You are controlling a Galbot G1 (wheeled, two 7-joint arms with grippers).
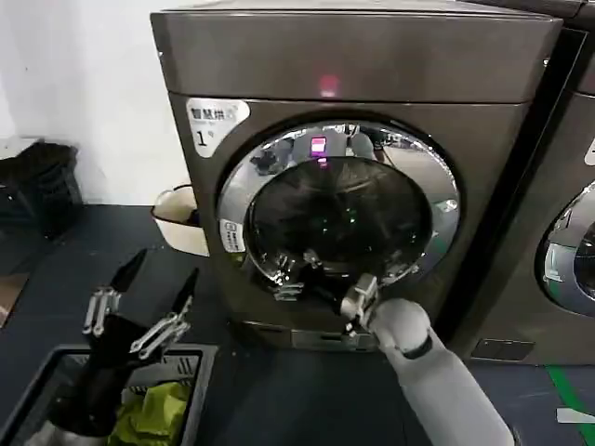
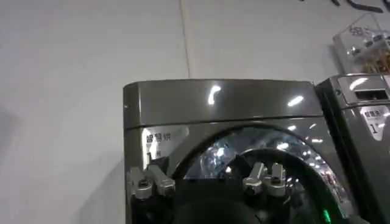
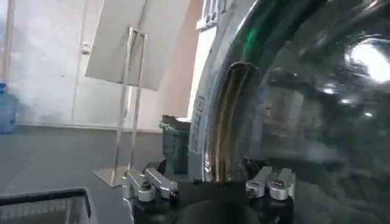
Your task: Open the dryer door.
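Black-fingered left gripper [image 1: 160, 279]: nearest me, low on my left, hovering over a basket [image 1: 200, 358] with yellow-green cloth; jaws spread wide, holding nothing, well apart from the machine.
Right gripper [image 1: 356, 299]: up against the lower rim of the dryer door [image 1: 339, 206], just left of bottom centre. Wrist view puts the chrome edge between its fingers [image 3: 149, 184]; jaws parted, and I cannot tell if they bear on the rim.
Dryer door: looks closed, chrome ring flush with the front of the dryer [image 1: 372, 65], dark glass facing me.
Progress: my read is approach finished, grip not confirmed, whole swing yet to do.
Edges: rim lip at the right gripper is my only purchase.
Room: bare dark floor before the door; basket sits left; neighbouring machine [image 1: 558, 232] close on the right, so I'd keep the right elbow tucked.
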